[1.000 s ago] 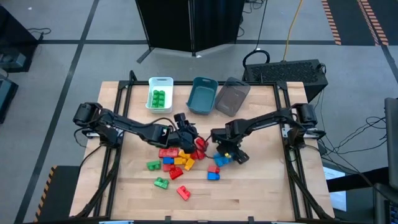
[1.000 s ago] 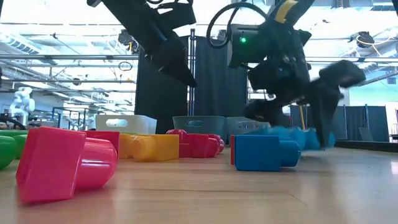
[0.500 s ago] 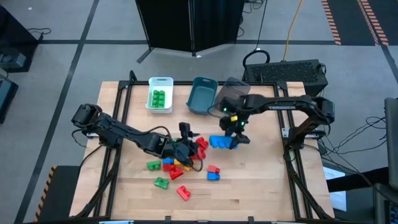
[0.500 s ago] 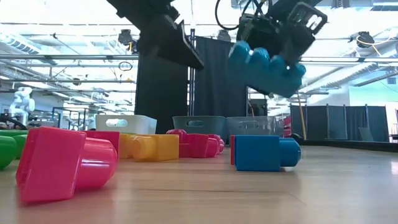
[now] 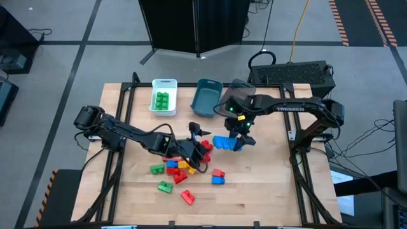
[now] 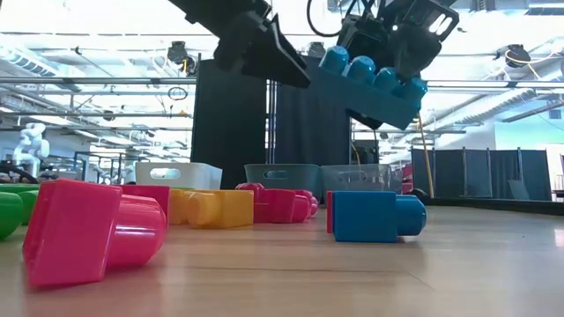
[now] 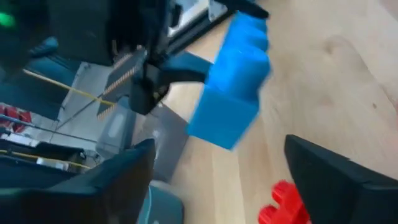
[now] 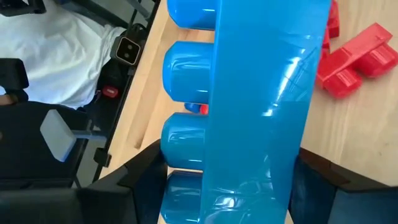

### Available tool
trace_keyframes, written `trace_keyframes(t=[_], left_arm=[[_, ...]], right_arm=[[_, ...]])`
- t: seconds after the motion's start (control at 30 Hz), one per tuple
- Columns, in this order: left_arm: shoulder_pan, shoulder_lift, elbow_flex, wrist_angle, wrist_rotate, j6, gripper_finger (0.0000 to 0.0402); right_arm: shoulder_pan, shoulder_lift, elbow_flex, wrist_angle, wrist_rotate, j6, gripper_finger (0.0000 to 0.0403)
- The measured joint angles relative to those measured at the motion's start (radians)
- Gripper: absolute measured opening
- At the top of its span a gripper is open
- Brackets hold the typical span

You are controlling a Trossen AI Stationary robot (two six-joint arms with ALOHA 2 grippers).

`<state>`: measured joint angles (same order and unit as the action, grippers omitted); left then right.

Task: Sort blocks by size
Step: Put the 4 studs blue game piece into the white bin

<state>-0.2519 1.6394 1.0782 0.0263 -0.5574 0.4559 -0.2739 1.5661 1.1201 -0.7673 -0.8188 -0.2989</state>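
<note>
The right gripper [image 5: 238, 138] is clamped on a long blue block [image 5: 227, 144] and holds it in the air over the table [image 5: 267, 191], toward the 1 o'clock side of the table's centre in the high view. The low view shows what the overhead one cannot: the long blue block [image 6: 370, 84] hangs well clear of the tabletop, tilted, with its row of round studs facing up. The right wrist view fills with the same block [image 8: 249, 106], its studs lined along one side and dark fingers [image 8: 134, 180] pressed at either flank. The left gripper [image 5: 194, 141] stands with its fingers spread wide and nothing between them, over the heap of loose blocks [image 5: 181, 164] just at 9 o'clock from the held block; its wrist view looks between the parted fingers [image 7: 329, 180] at the blue block [image 7: 233, 81] in the other arm's grasp. The high view shows the three bins at the table's 12 o'clock edge: a white bin [image 5: 154, 95] with green blocks [image 5: 162, 100] inside, a teal bin [image 5: 206, 98] and a grey bin [image 5: 236, 95], the last lying just at 12 o'clock from the held block. A short blue block [image 6: 370, 217] and a pink-red block [image 6: 84, 231] lie on the wood in the low view.
</note>
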Motion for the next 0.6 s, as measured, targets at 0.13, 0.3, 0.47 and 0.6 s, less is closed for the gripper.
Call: trace_keyframes(t=[0.13, 0.3, 0.47, 0.6], left_arm=[[0.019, 0.0, 0.0, 0.027, 0.093, 0.05, 0.0384], [0.029, 0.0, 0.0, 0.082, 0.179, 0.083, 0.038], [0.042, 0.001, 0.0, 0.107, 0.245, 0.084, 0.0339], [0.06, 0.021, 0.0, 0.106, 0.258, 0.083, 0.0304]], right_arm=[[0.008, 0.0, 0.0, 0.008, 0.0, 0.008, 0.0241], [0.008, 0.0, 0.0, 0.024, -0.003, 0.026, 0.0242], [0.008, 0.0, 0.0, 0.045, -0.024, 0.03, 0.0242], [0.009, 0.0, 0.0, 0.049, -0.026, 0.037, 0.0242]])
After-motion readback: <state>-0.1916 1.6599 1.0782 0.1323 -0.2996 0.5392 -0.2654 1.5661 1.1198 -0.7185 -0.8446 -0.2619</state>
